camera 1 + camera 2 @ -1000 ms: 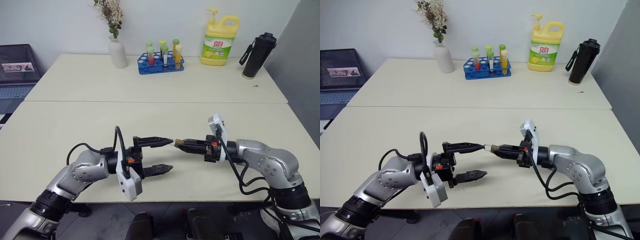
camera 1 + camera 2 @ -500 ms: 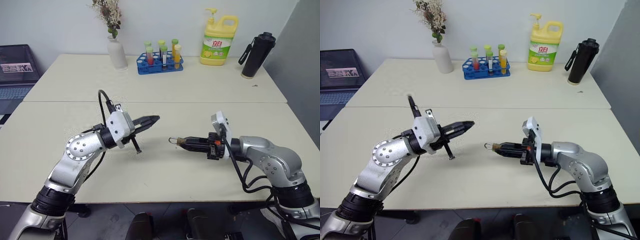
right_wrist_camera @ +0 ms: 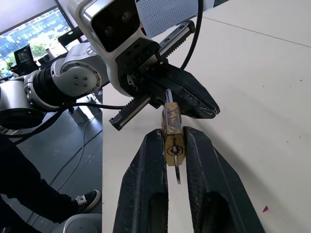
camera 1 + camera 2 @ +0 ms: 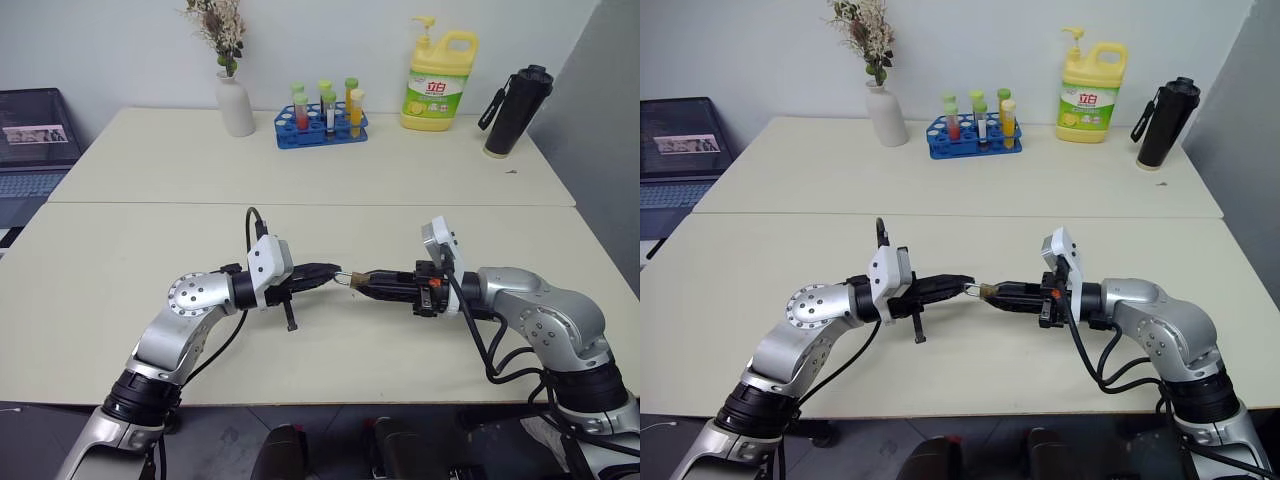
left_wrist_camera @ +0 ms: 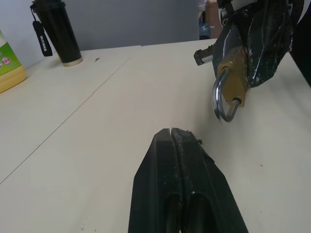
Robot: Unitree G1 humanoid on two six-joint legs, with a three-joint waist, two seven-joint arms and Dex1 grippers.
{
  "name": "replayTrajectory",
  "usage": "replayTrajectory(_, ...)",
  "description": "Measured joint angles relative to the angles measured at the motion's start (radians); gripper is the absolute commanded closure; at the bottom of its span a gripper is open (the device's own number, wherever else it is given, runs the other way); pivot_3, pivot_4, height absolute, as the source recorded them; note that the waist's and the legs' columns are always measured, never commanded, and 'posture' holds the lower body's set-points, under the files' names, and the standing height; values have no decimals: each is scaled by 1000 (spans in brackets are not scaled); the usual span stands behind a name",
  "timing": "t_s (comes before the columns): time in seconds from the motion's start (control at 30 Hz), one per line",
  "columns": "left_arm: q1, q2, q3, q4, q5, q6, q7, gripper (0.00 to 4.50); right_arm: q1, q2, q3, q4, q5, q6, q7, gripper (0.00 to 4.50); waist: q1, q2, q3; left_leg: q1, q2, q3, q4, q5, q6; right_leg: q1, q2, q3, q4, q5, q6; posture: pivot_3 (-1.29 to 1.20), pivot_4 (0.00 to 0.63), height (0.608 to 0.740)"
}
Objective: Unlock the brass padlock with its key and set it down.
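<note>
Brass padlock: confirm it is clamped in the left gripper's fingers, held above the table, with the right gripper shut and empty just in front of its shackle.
Sides are swapped. The brass padlock is clamped in the right gripper, as the right wrist view shows. The left gripper is the one shut and empty just in front of the shackle, above the table.

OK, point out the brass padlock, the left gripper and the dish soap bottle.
brass padlock (image 5: 236, 86), left wrist view, on the brass body.
left gripper (image 5: 176, 137), left wrist view, at the closed fingertips.
dish soap bottle (image 4: 436, 95), left eye view, on the label.
</note>
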Motion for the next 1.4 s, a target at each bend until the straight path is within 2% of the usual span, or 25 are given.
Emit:
replayTrajectory(0.27,13,-28,0,-64,1,78,-23,4500,1,0,0,-1,7,10,-1,4342,0,0,0,0,0,0,0,0,0,0,0,0,0,0,0,0,150,740)
replayTrajectory(0.63,51,-2,35,-163,-17,162,-42,4500,16,-3,0,-1,5,10,0,4342,0,0,0,0,0,0,0,0,0,0,0,0,0,0,0,0,150,740)
replayTrajectory(0.97,53,2,85,-284,-124,325,-19,4500,20,-4,1,-1,-19,7,8,4342,0,0,0,0,0,0,0,0,0,0,0,0,0,0,0,0,150,740)
replayTrajectory(1.4,52,-7,103,-318,-170,396,19,4500,28,-4,1,-1,-35,5,25,4342,0,0,0,0,0,-1,0,0,0,0,0,0,0,0,0,0,150,740)
